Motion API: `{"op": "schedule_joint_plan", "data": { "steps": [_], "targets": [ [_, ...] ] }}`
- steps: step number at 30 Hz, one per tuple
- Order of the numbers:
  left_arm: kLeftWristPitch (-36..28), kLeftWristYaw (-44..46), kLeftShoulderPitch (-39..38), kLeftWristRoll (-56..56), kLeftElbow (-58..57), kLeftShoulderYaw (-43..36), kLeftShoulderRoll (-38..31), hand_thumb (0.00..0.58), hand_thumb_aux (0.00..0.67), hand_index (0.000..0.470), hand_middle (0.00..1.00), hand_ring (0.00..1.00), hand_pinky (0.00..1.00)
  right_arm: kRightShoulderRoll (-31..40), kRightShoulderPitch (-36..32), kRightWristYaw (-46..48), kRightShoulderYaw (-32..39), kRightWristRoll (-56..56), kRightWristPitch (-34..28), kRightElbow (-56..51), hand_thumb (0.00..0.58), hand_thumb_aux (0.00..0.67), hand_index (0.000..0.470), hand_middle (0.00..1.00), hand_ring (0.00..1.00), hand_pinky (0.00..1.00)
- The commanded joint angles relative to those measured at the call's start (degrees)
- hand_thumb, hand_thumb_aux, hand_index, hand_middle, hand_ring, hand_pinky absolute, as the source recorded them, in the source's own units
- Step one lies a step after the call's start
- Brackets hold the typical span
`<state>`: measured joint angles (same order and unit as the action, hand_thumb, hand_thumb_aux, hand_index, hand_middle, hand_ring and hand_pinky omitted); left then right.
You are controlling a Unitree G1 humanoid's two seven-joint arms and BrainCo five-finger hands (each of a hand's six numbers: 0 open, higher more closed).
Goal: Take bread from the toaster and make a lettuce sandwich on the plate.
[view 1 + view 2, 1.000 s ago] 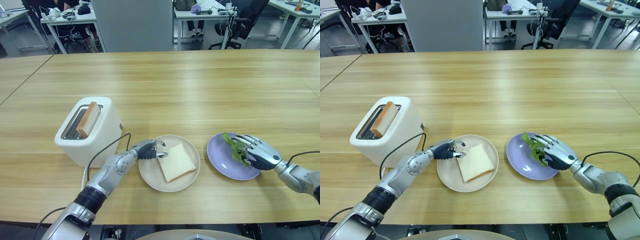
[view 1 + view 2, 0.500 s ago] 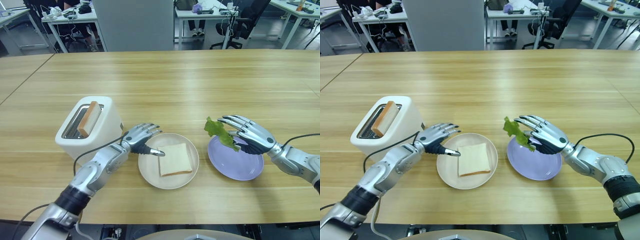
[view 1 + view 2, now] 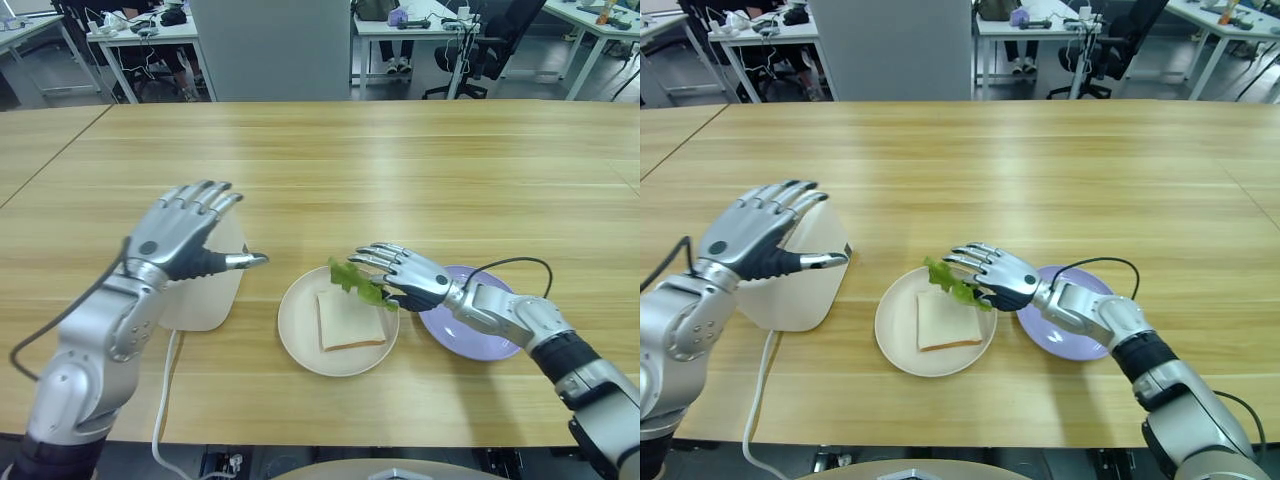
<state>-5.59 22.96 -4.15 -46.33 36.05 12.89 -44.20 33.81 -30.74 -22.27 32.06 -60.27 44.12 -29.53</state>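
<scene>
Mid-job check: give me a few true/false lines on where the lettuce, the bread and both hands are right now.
1. The right hand holds the lettuce above the cream plate. True.
2. A bread slice lies on the cream plate. True.
3. The lettuce lies on the purple plate. False: it is in the right hand, off the purple plate.
4. The left hand grips a bread slice. False: the left hand is open and raised in front of the toaster, holding nothing.
</scene>
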Motion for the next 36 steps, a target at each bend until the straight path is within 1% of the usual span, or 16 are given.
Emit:
{"op": "schedule_joint_plan", "data": {
  "steps": [1,6,9,12,18,19,22,27,32,36],
  "targets": [
    [-1.08,1.67,-2.78,-0.27,1.3,4.74,-0.09,0.0,0.0,0.0,0.0,0.0,0.0,-1.88,-2.47,-2.37,4.56,-5.89,-2.97,-4.96,0.58,0.67,0.46,0.0,0.0,0.0],
    [-1.82,1.78,-5.25,-0.98,-0.27,8.86,-0.28,0.0,0.0,0.0,0.0,0.0,0.0,-3.02,-4.45,-6.06,10.82,-12.68,-7.16,-10.59,0.58,0.67,0.46,0.0,0.0,0.0],
    [-2.25,1.97,-7.04,-1.59,-2.05,10.42,-0.23,0.0,0.0,0.0,0.0,0.0,0.0,-2.96,-4.88,-7.51,14.46,-16.0,-9.6,-12.19,0.58,0.67,0.46,0.0,0.0,0.0],
    [-2.82,1.97,-8.33,-2.56,-3.52,10.91,-0.13,0.0,0.0,0.0,0.0,0.0,0.0,-2.43,-5.09,-8.97,16.71,-17.8,-11.36,-11.91,0.58,0.67,0.46,0.0,0.0,0.0],
    [-5.64,3.62,-9.14,-4.55,-5.85,10.26,-0.17,0.0,0.0,0.0,0.0,0.0,0.0,-0.81,-5.19,-10.81,18.72,-20.02,-14.41,-8.52,0.58,0.67,0.46,0.0,0.0,0.0],
    [-6.03,3.83,-9.57,-4.95,-6.35,10.12,-0.03,0.0,0.0,0.0,0.0,0.0,0.0,-0.71,-5.16,-11.06,18.93,-20.2,-14.78,-8.14,0.0,0.0,0.0,0.0,0.0,0.0],
    [-6.97,4.5,-10.19,-5.57,-8.27,9.01,0.13,0.0,0.0,0.0,0.0,0.0,0.0,-0.26,-4.91,-11.06,19.23,-19.61,-15.13,-7.13,0.0,0.0,0.0,0.0,0.0,0.0],
    [-7.24,3.34,-7.28,-6.15,-13.83,5.36,-0.41,0.0,0.0,0.0,0.0,0.0,0.0,1.07,-3.74,-10.55,17.82,-17.0,-14.94,-5.21,0.0,0.0,0.0,0.0,0.0,0.0],
    [-7.14,1.96,-0.78,-7.69,-20.83,-0.72,-0.7,0.0,0.0,0.0,0.0,0.0,0.0,4.47,-1.33,-8.09,13.42,-11.69,-13.82,0.69,0.0,0.0,0.0,0.0,0.0,0.0],
    [-7.22,0.2,2.86,-9.23,-24.71,-3.57,-1.42,0.0,0.0,0.0,0.0,0.0,0.0,8.09,1.57,-4.98,9.12,-6.81,-12.57,7.33,0.0,0.0,0.0,0.0,0.0,0.0]
  ]
}}
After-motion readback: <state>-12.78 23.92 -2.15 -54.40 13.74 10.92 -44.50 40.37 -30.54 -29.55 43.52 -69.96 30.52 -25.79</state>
